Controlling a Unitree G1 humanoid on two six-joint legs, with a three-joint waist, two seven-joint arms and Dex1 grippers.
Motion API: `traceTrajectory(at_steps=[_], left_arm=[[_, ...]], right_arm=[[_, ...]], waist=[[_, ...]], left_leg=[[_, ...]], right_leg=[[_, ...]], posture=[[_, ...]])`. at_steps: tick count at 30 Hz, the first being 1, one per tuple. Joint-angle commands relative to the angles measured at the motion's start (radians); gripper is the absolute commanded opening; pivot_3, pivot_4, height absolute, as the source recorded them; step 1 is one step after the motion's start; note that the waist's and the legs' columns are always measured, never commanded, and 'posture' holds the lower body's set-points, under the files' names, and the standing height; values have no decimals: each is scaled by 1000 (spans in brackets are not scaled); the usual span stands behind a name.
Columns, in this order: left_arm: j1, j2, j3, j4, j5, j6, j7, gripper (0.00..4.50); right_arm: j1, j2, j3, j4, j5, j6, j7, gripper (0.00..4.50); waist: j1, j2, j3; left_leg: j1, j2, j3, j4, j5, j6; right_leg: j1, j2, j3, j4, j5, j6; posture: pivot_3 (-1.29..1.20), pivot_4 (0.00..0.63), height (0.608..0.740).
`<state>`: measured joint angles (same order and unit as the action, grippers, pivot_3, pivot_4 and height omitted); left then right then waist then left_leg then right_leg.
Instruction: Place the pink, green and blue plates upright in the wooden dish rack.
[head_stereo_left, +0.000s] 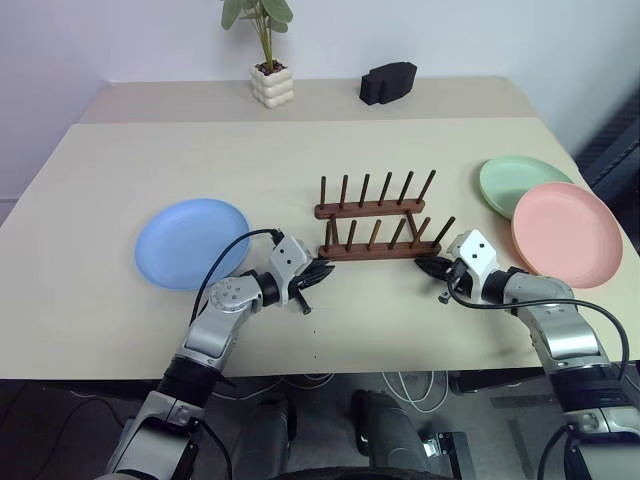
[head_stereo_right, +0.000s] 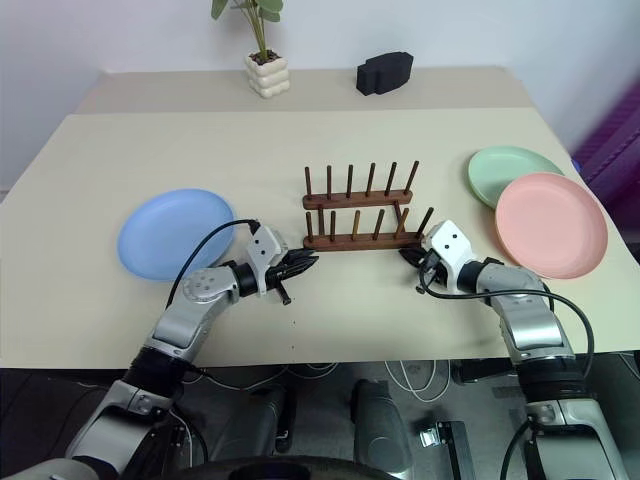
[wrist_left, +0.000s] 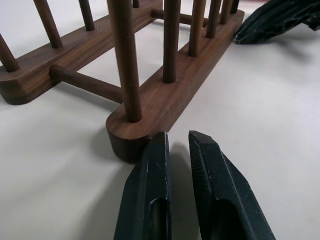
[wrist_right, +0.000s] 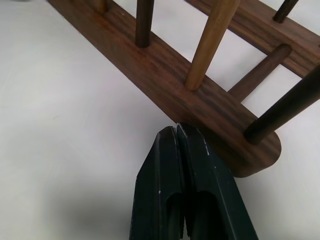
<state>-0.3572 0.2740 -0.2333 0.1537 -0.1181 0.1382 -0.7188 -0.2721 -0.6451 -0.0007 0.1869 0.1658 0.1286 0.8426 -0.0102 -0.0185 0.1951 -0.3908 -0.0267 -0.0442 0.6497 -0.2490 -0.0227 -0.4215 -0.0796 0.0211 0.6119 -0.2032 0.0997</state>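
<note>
The wooden dish rack (head_stereo_left: 375, 215) stands mid-table with nothing between its pegs. The blue plate (head_stereo_left: 190, 242) lies flat to its left. To its right lies the green plate (head_stereo_left: 515, 180), with the pink plate (head_stereo_left: 567, 232) partly over its near edge. My left gripper (head_stereo_left: 322, 270) is at the left end of the rack's near rail (wrist_left: 165, 100), its tips just short of the wood. It is shut but for a thin slit and holds nothing. My right gripper (head_stereo_left: 428, 266) is shut and empty, its tips (wrist_right: 177, 128) against the right end of that rail (wrist_right: 170, 75).
A potted plant (head_stereo_left: 270, 80) and a black block (head_stereo_left: 387, 82) stand at the back of the table (head_stereo_left: 150, 150). The table's front edge runs just behind both wrists. Open tabletop lies behind the rack.
</note>
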Motion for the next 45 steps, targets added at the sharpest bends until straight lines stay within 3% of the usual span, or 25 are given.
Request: traceTrajectory(at_steps=[1, 20, 32, 35, 37, 38, 40, 42, 43, 45], left_arm=[[-6, 2, 17, 39, 16, -12, 20, 666], [-10, 4, 23, 78, 24, -42, 41, 666], [261, 207, 104, -203, -107, 45, -121, 666], [345, 262, 146, -262, -145, 55, -147, 666], [393, 291, 176, -288, -169, 63, -159, 666], [418, 305, 192, -298, -179, 65, -162, 898], [460, 325, 219, -308, -202, 82, -168, 1489], [494, 341, 239, -308, -213, 84, -171, 2363], [514, 349, 251, -309, -217, 79, -173, 2971], [550, 360, 287, -316, -233, 67, -176, 3934]], right_arm=[[-28, 8, -7, 27, -13, -37, -8, 45], [-9, 15, -14, 15, -4, -46, -2, 45], [94, -82, -135, -188, 117, 68, 59, 45], [107, -118, -171, -195, 132, 98, 68, 835], [113, -142, -194, -198, 143, 116, 77, 1771], [116, -155, -205, -203, 149, 125, 82, 2281], [120, -177, -224, -216, 155, 139, 86, 3329], [119, -195, -239, -223, 150, 144, 78, 4233], [115, -204, -247, -218, 135, 140, 63, 4500], [105, -222, -262, -199, 104, 134, 31, 4500]], waist=[[0, 0, 0], [-1, 0, 0], [-8, 3, -1], [-8, 3, -2], [-7, 3, -2], [-7, 3, -2], [-7, 3, -2], [-8, 4, -2], [-8, 4, -2], [-9, 5, -3]], left_leg=[[0, 0, 0, 0, 0, 0], [1, 0, 0, 0, 0, 0], [1, 2, 0, -3, 0, 0], [1, 3, 0, -3, 0, 0], [1, 3, 1, -3, 0, 0], [1, 3, 1, -3, 0, 0], [1, 3, 1, -3, -1, 1], [1, 3, 2, -3, -1, 1], [1, 4, 2, -3, -1, 1], [1, 4, 3, -3, -1, 1]], right_leg=[[0, 0, 0, 0, 0, 0], [1, 0, 0, 0, 0, 0], [-1, 1, 0, 0, 0, 0], [-1, 1, 0, 0, -1, -2], [-1, 1, 0, 0, -2, -3], [-1, 1, 0, 0, -2, -3], [-2, 1, 1, 0, -2, -3], [-2, 1, 1, 0, -3, -2], [-2, 1, 1, -1, -4, 0], [-3, 1, 1, 0, -4, 0]], posture=[[0, 150, 734], [0, 150, 734], [0, 150, 734], [0, 150, 734], [0, 150, 734], [0, 150, 734], [0, 150, 734], [0, 150, 734], [0, 150, 734], [0, 150, 734]])
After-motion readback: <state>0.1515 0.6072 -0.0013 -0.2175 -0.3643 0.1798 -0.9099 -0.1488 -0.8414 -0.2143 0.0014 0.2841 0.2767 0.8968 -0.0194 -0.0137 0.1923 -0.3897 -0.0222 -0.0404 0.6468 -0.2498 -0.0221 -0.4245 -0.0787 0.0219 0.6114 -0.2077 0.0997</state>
